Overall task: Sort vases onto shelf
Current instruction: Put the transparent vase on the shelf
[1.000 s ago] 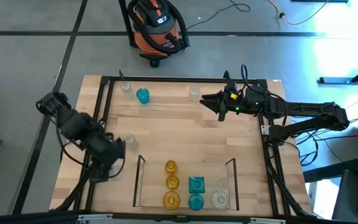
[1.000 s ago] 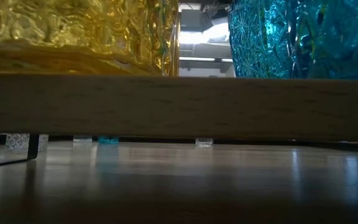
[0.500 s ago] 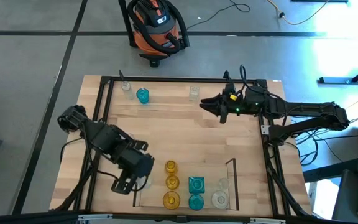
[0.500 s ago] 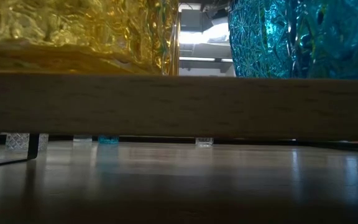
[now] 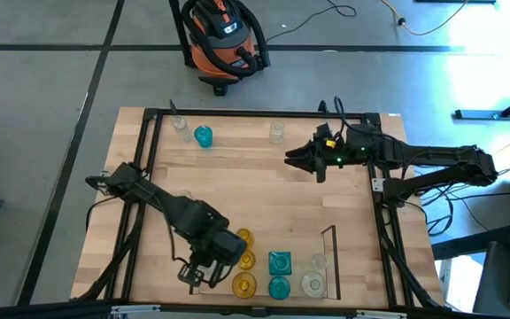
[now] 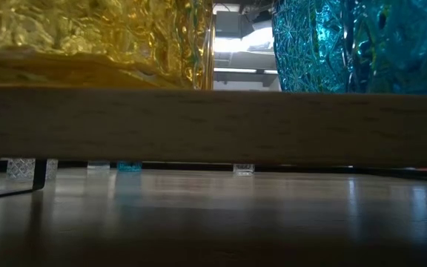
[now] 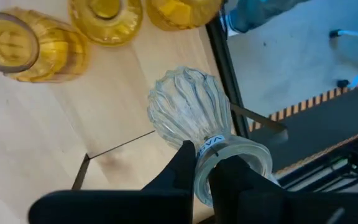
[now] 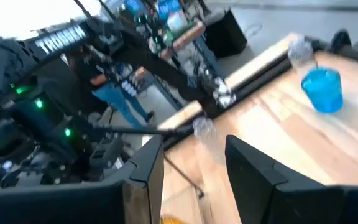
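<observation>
My left gripper [image 5: 200,273] is at the shelf's left near corner, shut on a clear ribbed vase [image 7: 188,112]. The gripper hides that vase in the high view. The shelf [image 5: 334,244] holds three amber vases [image 5: 244,260], two teal ones [image 5: 279,275] and two clear ones [image 5: 314,273]. Another teal vase [image 5: 203,136] and two clear vases [image 5: 180,126] [image 5: 277,132] stand by the table's far edge. My right gripper [image 5: 292,158] hovers open at the far right, near the clear vase there, holding nothing. My left gripper pinches the clear vase by the wall of its rim, one finger inside the mouth and one outside. The ribbed body sticks out ahead of the fingers, tilted, over the shelf floor beside the amber vases [image 7: 17,46]. Whether its base touches the wood I cannot tell.
The dark shelf rail [image 7: 225,62] runs close beside the held vase. A black frame [image 5: 144,159] borders the tabletop. The table's middle [image 5: 255,190] is bare wood. In the low view the shelf's wooden edge [image 6: 213,126] fills the foreground. A vacuum cleaner [image 5: 222,40] stands beyond the table.
My left arm has swung from the table's left edge toward the near edge and the shelf's left end. It has carried the clear vase off the spot where it stood on the left of the table. The right arm has hardly moved.
</observation>
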